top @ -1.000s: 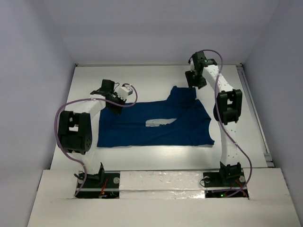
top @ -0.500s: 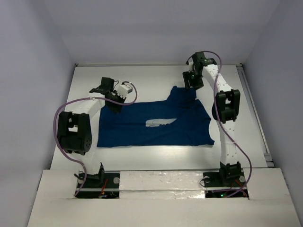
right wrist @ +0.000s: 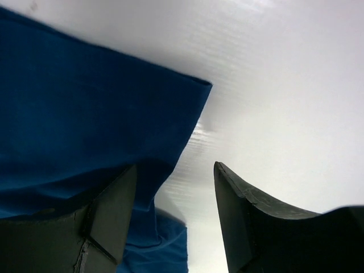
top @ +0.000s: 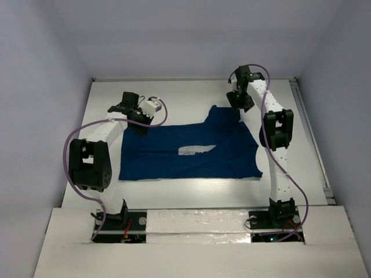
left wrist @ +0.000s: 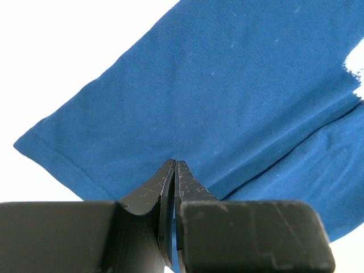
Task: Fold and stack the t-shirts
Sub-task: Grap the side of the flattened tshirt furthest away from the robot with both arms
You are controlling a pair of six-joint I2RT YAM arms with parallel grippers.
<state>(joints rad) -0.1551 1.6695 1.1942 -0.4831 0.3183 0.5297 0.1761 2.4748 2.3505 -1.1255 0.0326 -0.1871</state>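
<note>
The left gripper [left wrist: 174, 166] has its fingers pressed together, with nothing between them, above the far left corner of the navy t-shirt [top: 174, 162]. The right gripper [right wrist: 175, 187] is spread apart astride the t-shirt's far right edge. The t-shirt lies flat on the white desk [top: 174, 95].

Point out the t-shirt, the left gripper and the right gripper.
t-shirt [top: 162, 159], top external view, plain cloth of its body.
left gripper [left wrist: 175, 165], left wrist view, tips of shut fingers.
right gripper [right wrist: 176, 168], right wrist view, midway between open fingers.
</note>
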